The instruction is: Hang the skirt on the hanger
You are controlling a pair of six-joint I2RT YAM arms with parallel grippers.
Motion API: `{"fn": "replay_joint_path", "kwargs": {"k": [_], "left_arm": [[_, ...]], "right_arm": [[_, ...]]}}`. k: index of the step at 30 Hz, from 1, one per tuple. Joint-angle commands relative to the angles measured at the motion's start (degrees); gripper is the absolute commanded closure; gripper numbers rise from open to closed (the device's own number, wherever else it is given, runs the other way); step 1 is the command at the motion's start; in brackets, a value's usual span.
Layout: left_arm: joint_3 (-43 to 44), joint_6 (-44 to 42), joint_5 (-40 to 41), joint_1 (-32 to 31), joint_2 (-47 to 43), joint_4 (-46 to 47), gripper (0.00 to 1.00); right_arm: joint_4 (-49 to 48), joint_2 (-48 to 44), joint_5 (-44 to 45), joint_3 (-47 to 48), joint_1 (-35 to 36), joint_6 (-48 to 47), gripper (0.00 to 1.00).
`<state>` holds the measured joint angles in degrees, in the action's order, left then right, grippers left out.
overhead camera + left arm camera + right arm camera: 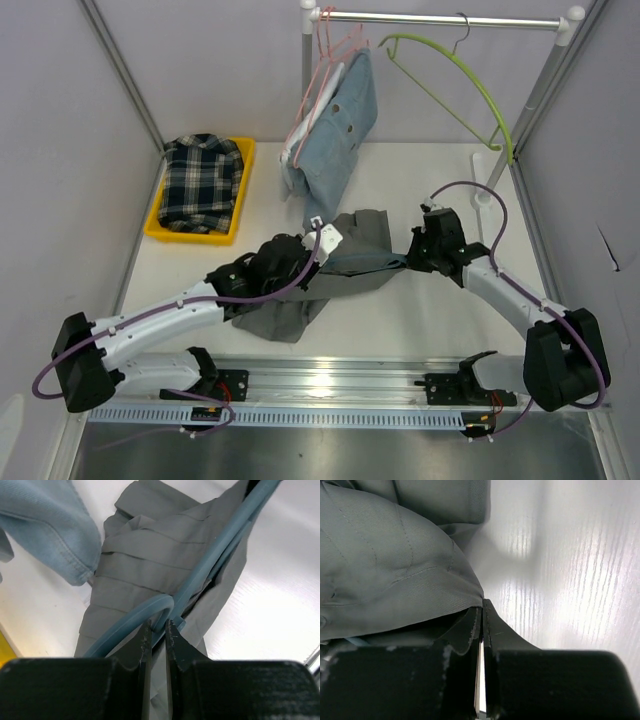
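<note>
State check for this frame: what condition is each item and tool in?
grey skirt: crumpled on the table, not hung.
blue hanger: lying across the skirt, gripped.
left tool: shut on blue hanger.
right tool: shut on the skirt's edge.
denim garment: hanging from pink hanger.
green hanger: on rail, empty.
plaid shirt: folded in yellow tray.

A white table (420, 320) fills the space, closed in by plain pale lilac-grey walls (220, 60) at the back and both sides. Slanted metal posts (125, 75) mark the back corners. A clothes rail (440, 19) on white uprights spans the far right. An aluminium track (340, 378) runs along the near edge. Soft glare (580, 555) streaks the tabletop.
</note>
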<state>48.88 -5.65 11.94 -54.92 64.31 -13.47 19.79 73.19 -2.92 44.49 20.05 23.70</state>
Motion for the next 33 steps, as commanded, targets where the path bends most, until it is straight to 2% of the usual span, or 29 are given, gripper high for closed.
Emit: {"fn": "replay_joint_path", "kwargs": {"k": [1,7,10,15,18,20,27,33], "left_arm": [[3.06,-2.61,2.47,-1.51,0.55,-1.11,1.0],[3.68,-3.49,5.28,-2.92,2.31,-1.56,1.0],[3.59,-4.37,5.1,-3.0,2.22,-2.78,1.0],[4.03,-5.42,6.87,-3.09,2.57,-5.95,1.0],[3.94,-5.34,8.27,-3.09,2.92,-6.65,1.0],[4.38,-5.34,8.09,-3.27,3.71,-7.09,1.0],[6.3,-5.34,10.55,-4.49,6.43,-7.35,1.0],[8.77,-6.56,14.5,-5.9,9.51,-8.94,1.0]], "right_arm": [[1.3,0.9,8.71,4.28,2.79,-0.76,1.0],[1.57,2.57,9.25,5.52,4.47,-1.11,1.0],[1.74,2.14,8.81,4.91,2.72,-1.47,1.0],[-2.21,-0.14,-3.22,1.22,-5.62,-1.73,1.0],[-4.49,-0.94,-9.46,0.25,-7.74,-1.64,1.0],[-6.16,-1.64,-10.61,-0.45,-7.57,-1.29,1.0],[-5.55,-3.66,-10.53,-0.55,-7.31,-2.17,1.0],[-1.35,-4.46,-7.46,1.56,-5.38,-3.66,1.0]]}}
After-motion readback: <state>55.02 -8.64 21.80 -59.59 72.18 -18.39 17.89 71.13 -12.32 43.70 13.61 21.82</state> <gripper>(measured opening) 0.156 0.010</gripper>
